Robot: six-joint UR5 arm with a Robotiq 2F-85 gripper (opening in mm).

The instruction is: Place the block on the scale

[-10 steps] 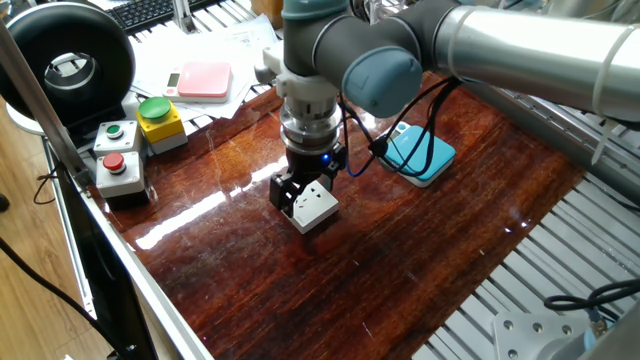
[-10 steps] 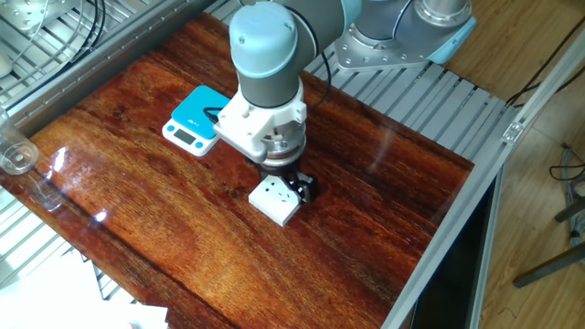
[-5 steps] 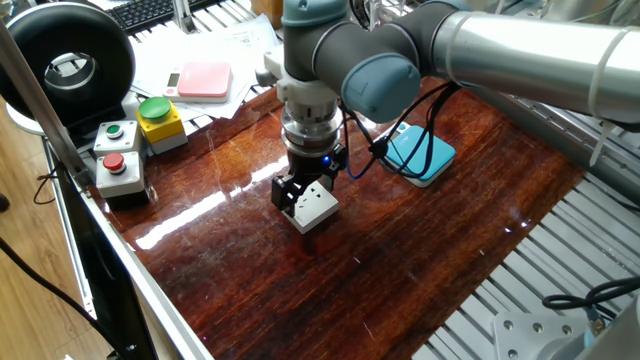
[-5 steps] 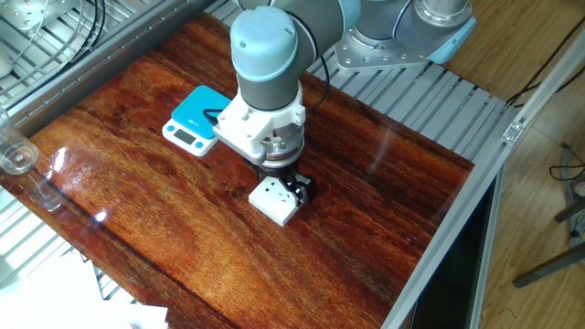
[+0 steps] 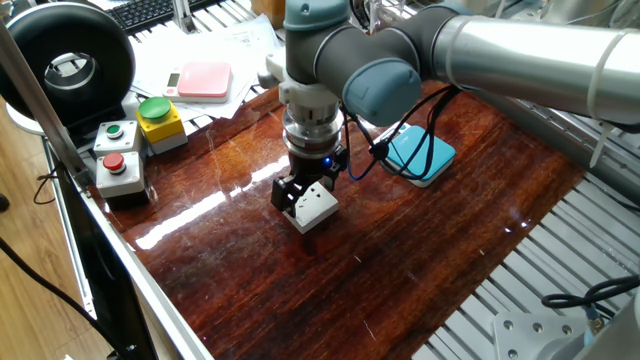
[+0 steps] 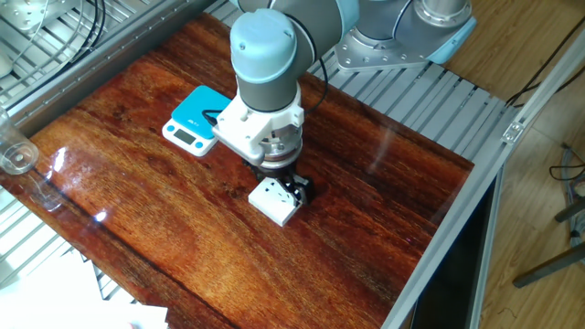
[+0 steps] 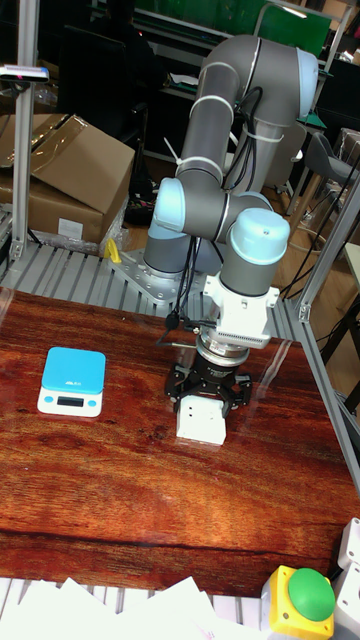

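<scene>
Claw (image 7: pixel 205 400) closed on white socket block (image 5: pixel 313 205), frame centre, on desk (image 6: pixel 164 219). Block looks rigid, light, smooth-sided; side grip suits. Teal scale (image 7: pixel 72 380) well apart, left.

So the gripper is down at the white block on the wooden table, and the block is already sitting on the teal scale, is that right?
Not quite. The gripper is down at the white block, but the block sits on the wooden table, well apart from the teal scale. The tall fixed view shows the gap.
</scene>
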